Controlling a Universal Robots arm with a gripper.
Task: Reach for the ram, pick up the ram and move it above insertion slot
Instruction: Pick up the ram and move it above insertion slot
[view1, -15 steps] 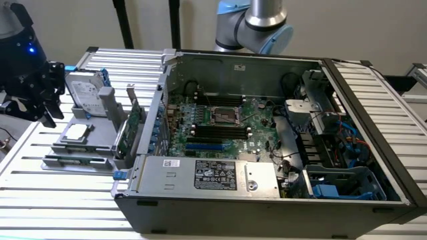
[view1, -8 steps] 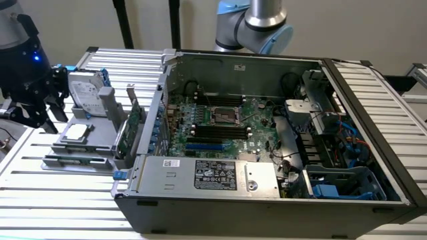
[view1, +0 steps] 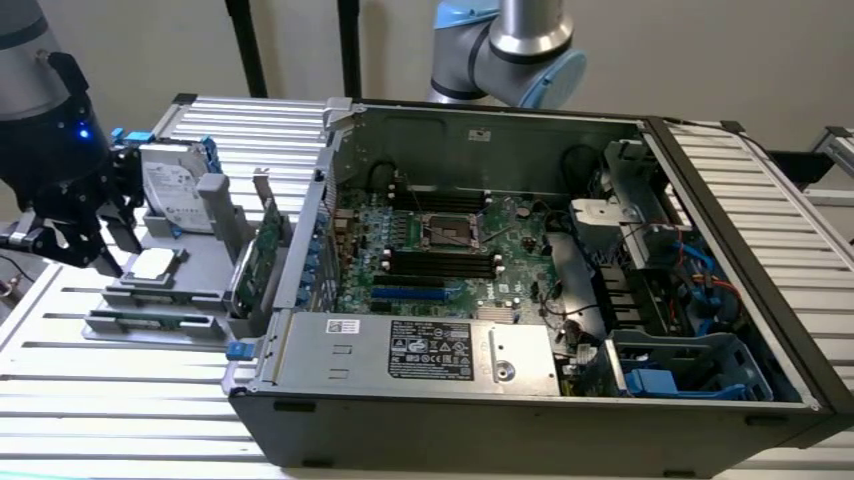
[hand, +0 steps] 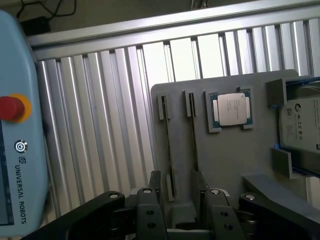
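Hand (hand: 177, 187): fingers set moderately apart, holding nothing, hovering over one end of the grey holder (hand: 230, 155) (a finger on either side of its two narrow slots).
Ram (hand: 168, 145): stands on edge in one of those slots, untouched, close to the fingers.
Holder: rests on the ribbed surface (hand: 110, 125) and also carries a processor (hand: 231, 109) and a hard drive (hand: 302, 125).
Computer case (view1: 534, 300): open, at the exterior view's right of the holder.
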